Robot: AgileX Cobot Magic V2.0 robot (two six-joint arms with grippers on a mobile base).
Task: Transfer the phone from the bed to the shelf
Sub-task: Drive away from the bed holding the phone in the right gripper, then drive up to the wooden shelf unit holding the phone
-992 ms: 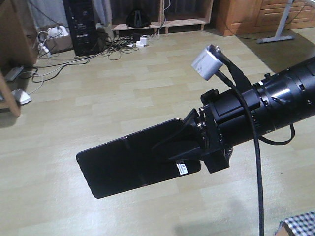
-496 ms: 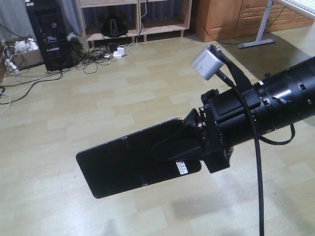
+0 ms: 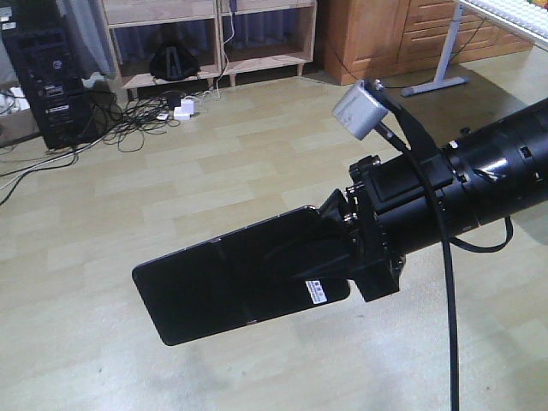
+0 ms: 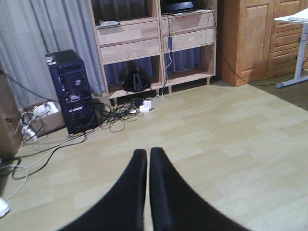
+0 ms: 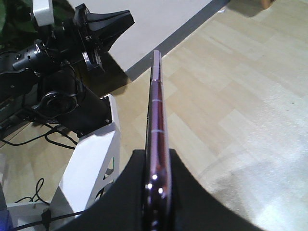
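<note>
The phone (image 3: 214, 287), a flat glossy black slab with a white barcode sticker, is held out over the floor by my right gripper (image 3: 295, 257), which is shut on its end. In the right wrist view the phone (image 5: 156, 110) shows edge-on with a pinkish rim, pinched between the black fingers (image 5: 130, 192) of the right gripper (image 5: 158, 156). My left gripper (image 4: 144, 153) is shut with nothing in it, pointing at the floor ahead. The shelf (image 3: 214, 34) of pale wood stands at the far wall and shows wider in the left wrist view as the shelf (image 4: 130, 45). The bed is out of view.
A black PC tower (image 4: 72, 91) and tangled cables (image 4: 118, 113) lie left of the shelf's foot. An orange-brown cabinet (image 4: 245, 38) and a grey desk leg (image 4: 298, 72) stand to the right. My left arm (image 5: 96, 29) and white robot base (image 5: 91, 163) show in the right wrist view.
The front view has swung across the room: shelf, tower and cabinet have shifted left and down in the picture. The phone stays the same in the right gripper.
</note>
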